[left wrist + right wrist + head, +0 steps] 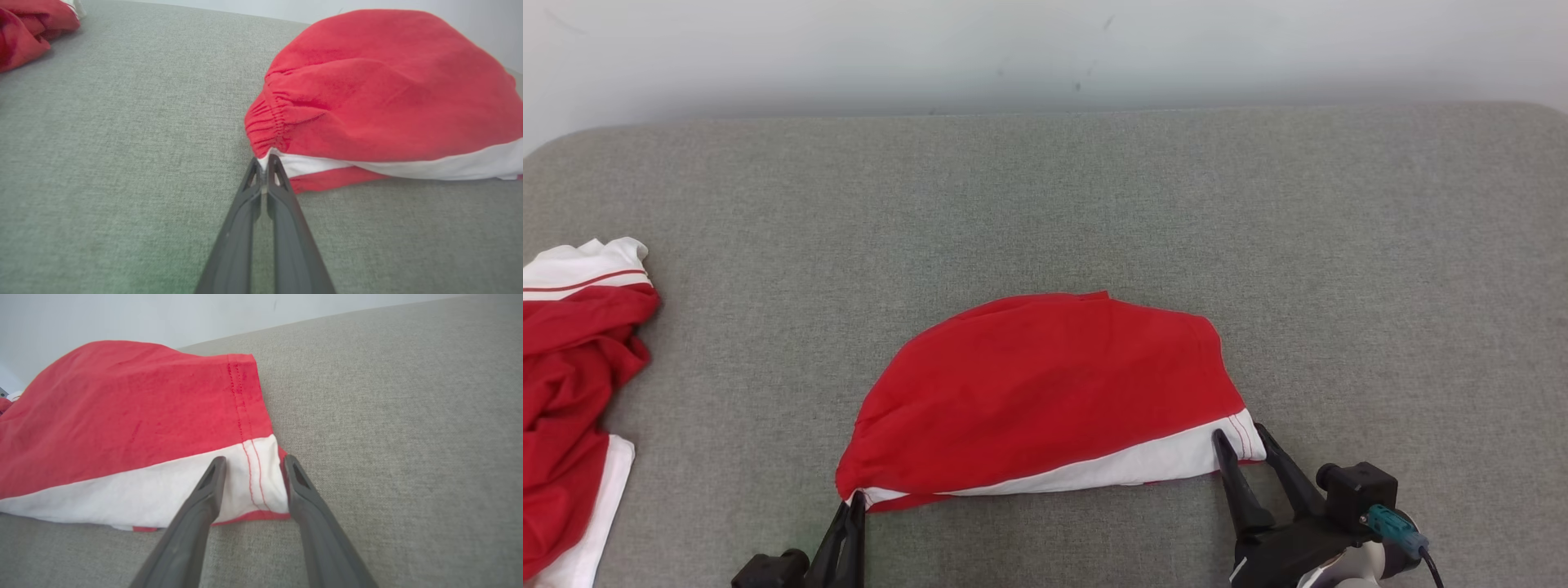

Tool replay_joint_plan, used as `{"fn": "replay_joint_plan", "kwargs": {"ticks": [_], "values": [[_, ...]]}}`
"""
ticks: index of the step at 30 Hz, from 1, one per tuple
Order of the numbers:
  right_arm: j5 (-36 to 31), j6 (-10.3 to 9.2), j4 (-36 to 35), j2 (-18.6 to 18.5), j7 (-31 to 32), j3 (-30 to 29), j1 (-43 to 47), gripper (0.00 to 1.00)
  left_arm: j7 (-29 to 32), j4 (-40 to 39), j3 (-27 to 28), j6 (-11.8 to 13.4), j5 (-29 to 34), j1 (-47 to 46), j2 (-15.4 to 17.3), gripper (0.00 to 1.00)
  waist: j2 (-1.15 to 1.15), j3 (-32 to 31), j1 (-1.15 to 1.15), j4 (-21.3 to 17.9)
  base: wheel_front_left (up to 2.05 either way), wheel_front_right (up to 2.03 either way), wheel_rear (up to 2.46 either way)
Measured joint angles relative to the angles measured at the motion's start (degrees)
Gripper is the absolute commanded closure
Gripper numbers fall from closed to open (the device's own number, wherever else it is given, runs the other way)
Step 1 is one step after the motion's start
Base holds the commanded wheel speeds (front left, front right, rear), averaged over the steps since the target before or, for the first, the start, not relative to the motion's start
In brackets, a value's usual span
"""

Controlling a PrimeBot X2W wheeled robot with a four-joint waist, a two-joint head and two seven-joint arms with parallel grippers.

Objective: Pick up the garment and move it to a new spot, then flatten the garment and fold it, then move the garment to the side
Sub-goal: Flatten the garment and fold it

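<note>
Left of garment — another garment

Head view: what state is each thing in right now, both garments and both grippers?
Garment: doubled over, lying on the grey surface, white band toward the robot.
Left gripper: shut on the garment's left corner.
Right gripper: open, fingers astride the garment's right corner.
Other garment: crumpled at the left edge, untouched.

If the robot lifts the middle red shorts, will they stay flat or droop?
Probably droop: the red shorts look like thin cloth, puckered at the elastic edge. Lying limp, they're likely light and won't roll.
</note>
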Motion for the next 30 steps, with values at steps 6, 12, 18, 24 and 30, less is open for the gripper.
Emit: {"fn": "replay_joint_plan", "kwargs": {"ticks": [6,12,18,24,30], "values": [[1.3,0.0,0.7,-0.2,0.0,1.0,-0.4,0.43,0.0,0.1,0.1,0.1,0.1,0.2,0.0,1.0,0.0,0.1,0.0,0.1,0.0,0.0,0.0],[2.6,0.0,0.5,-0.2,0.0,1.4,-1.1,0.6,0.0,0.1,0.1,0.3,0.2,0.2,0.0,1.0,0.0,0.5,0.0,0.1,0.0,0.0,0.0],[3.0,0.0,0.1,-0.2,0.0,1.4,-1.1,0.74,0.0,0.1,0.3,0.5,0.5,0.2,0.0,1.0,0.0,0.4,0.0,0.0,0.0,0.0,0.0],[3.1,0.0,-0.8,-0.2,0.0,1.1,-1.1,1.0,0.0,0.1,0.5,0.4,0.6,0.1,0.0,1.0,0.0,-0.1,0.0,-0.2,0.0,0.0,0.0],[3.1,0.0,-0.8,-0.2,0.0,1.1,-0.8,1.0,0.0,-0.4,0.8,0.2,1.1,0.1,0.0,1.0,0.0,-0.8,0.0,-0.2,0.0,0.0,0.0]]}}
